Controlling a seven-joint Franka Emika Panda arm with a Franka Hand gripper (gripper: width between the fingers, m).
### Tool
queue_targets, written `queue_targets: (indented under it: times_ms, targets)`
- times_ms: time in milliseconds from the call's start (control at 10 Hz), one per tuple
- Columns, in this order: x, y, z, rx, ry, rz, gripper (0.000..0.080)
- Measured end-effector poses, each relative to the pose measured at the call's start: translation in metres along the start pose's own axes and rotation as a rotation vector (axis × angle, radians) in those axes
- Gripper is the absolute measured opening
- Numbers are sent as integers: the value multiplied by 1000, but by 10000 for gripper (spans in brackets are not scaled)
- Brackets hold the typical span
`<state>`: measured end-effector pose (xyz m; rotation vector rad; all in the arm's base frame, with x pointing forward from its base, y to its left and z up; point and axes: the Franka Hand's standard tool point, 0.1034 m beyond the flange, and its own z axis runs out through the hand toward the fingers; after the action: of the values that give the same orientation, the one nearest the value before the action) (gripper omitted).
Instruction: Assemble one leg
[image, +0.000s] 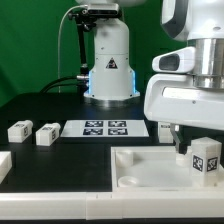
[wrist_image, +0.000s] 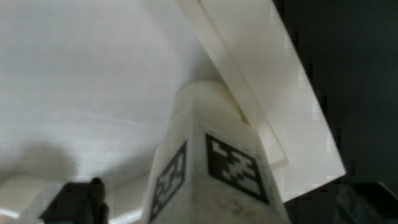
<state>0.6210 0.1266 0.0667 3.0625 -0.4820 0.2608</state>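
A leg (image: 206, 160), a stubby white block with a black-and-white tag, stands upright at the near right corner of the white tabletop (image: 140, 160). My gripper (image: 196, 146) reaches down around its top. In the wrist view the leg (wrist_image: 217, 165) rises between my fingers, over the tabletop's floor (wrist_image: 89, 80) and beside its rim wall (wrist_image: 267, 60). The dark left finger (wrist_image: 75, 202) stands apart from the leg, with white floor showing between them. The other finger is lost in the dark at the far side. Two more legs (image: 18, 130) (image: 47, 134) lie on the black table at the exterior view's left.
The marker board (image: 103, 128) lies flat behind the tabletop. Another white part (image: 3, 165) sits at the exterior view's left edge. The robot's base (image: 110, 60) stands at the back. A green backdrop closes the scene.
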Motion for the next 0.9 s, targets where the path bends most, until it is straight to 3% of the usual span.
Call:
queue_targets:
  times_ms: [300,600,900]
  targets:
    - [7,4,-2,-4,8,-401,649]
    - [13,9,-5,-30,15,-751,649]
    - [12,9,-4,-39,13,-781,649]
